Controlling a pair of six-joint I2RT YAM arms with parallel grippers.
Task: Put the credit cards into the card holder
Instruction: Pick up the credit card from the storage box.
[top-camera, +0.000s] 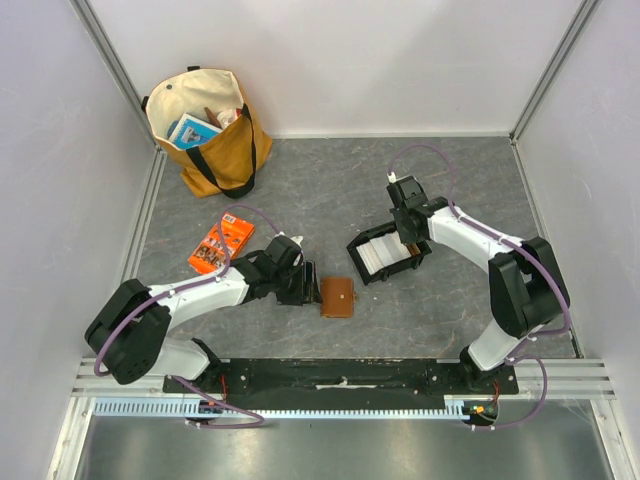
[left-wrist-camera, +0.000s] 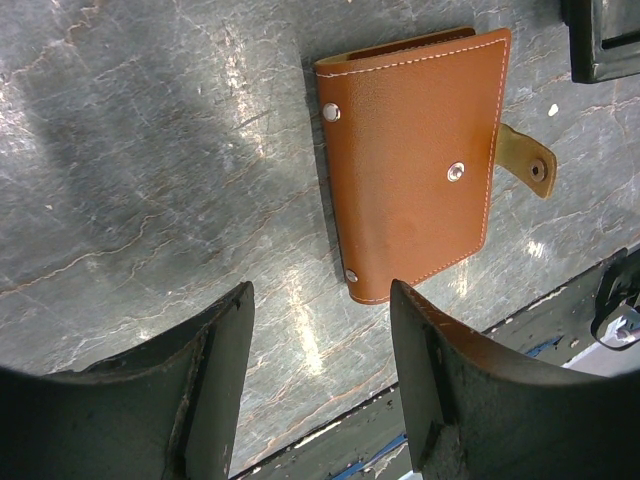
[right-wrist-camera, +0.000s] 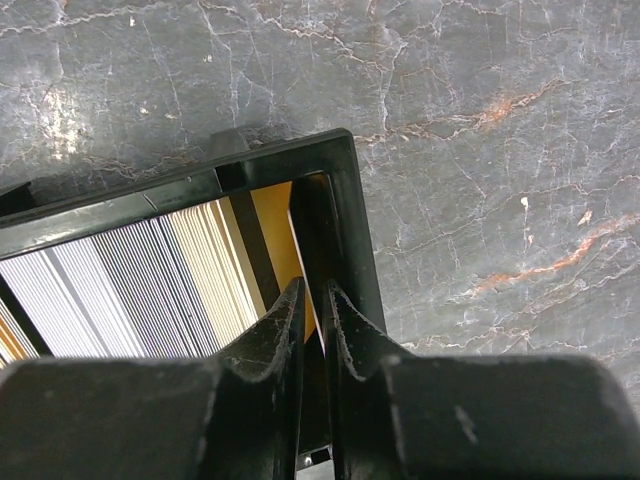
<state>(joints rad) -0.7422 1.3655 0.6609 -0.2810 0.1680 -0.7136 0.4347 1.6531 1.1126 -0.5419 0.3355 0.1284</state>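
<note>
Left wrist — card holder (left-wrist-camera: 410, 160) folded, strap (left-wrist-camera: 525, 160) jutting right.

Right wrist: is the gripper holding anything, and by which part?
Cannot tell: the right gripper is nearly shut inside the black tray, beside the cards; its gap is hidden.
</note>
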